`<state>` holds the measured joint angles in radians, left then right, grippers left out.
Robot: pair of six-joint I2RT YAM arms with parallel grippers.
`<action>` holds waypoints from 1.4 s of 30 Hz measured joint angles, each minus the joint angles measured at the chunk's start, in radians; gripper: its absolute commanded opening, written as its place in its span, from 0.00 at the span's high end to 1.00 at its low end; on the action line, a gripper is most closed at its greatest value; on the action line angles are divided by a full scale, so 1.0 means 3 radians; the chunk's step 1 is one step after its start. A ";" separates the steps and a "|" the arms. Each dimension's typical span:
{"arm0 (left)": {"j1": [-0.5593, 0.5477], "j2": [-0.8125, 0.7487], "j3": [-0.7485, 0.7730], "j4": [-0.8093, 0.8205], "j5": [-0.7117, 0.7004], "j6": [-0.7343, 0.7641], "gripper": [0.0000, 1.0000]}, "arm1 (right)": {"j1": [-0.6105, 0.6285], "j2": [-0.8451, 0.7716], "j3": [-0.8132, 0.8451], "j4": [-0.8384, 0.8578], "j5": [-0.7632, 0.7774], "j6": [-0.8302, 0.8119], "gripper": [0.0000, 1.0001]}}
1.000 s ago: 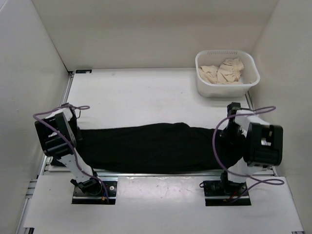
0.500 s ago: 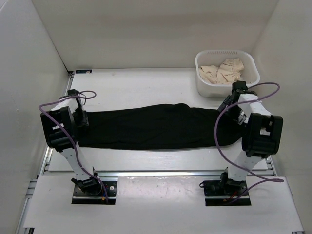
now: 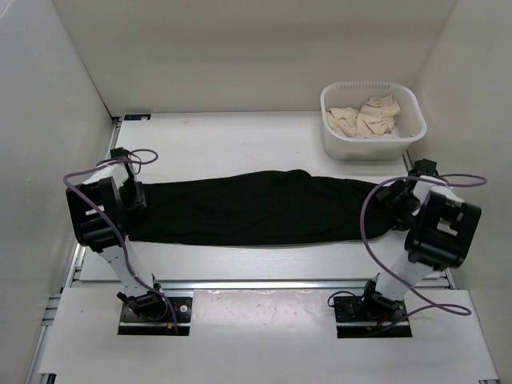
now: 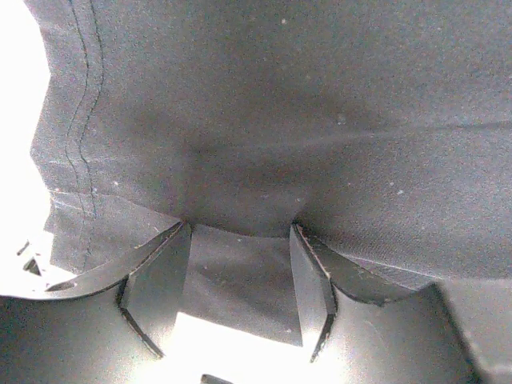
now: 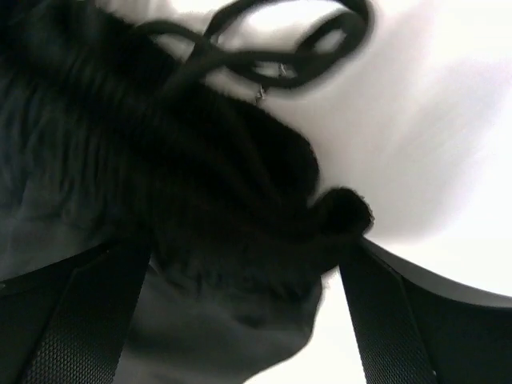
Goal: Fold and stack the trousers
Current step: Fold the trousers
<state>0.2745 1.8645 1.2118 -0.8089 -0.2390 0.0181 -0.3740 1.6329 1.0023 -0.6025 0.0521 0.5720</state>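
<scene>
The black trousers [image 3: 256,208] lie stretched flat across the middle of the table, hem end to the left and waist end to the right. My left gripper [image 3: 133,196] sits low at the hem end. In the left wrist view its fingers [image 4: 160,276] stand apart, open, and a flat layer of trousers [image 4: 280,104] passes loosely between them. My right gripper [image 3: 398,210] is at the waist end. In the right wrist view it [image 5: 244,248] is wide open around the bunched waistband [image 5: 224,200] without pinching it. The drawstring [image 5: 264,56] loops on the table beyond.
A white basket [image 3: 368,148] holding beige cloths [image 3: 368,116] stands at the back right, just behind the right arm. White walls close in the table on the left, right and back. A metal rail [image 3: 256,282] runs along the near edge.
The trousers were carried from the near edge to the table's middle and laid down. The right gripper opened, let go of the waistband and drew back rightward. The left jaws widened.
</scene>
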 measured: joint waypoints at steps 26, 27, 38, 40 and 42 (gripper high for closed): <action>-0.0500 0.0042 0.0033 -0.0333 -0.0023 -0.0025 0.33 | 0.3065 -0.0415 0.0755 0.0051 0.2120 0.0008 1.00; -0.0501 0.0058 0.0052 -0.0354 -0.0023 -0.0025 0.33 | 0.3455 -0.0281 0.0881 -0.0032 0.2241 0.0081 1.00; -0.0537 0.0225 0.0263 -0.0535 -0.0029 -0.0025 0.33 | 0.4999 0.1266 0.1888 -0.0367 0.2605 0.0479 1.00; -0.0537 0.0228 0.0264 -0.0539 -0.0029 -0.0025 0.33 | 0.5001 0.1356 0.2005 -0.0362 0.2595 0.0434 1.00; -0.0543 0.0230 0.0266 -0.0542 -0.0029 -0.0024 0.33 | 0.5009 0.1466 0.2172 -0.0355 0.2597 0.0370 1.00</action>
<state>0.1116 1.9335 1.2915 -0.9714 -0.2478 0.0109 1.1286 2.0727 1.6539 -0.7090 0.8310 0.6830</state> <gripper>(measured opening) 0.668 0.213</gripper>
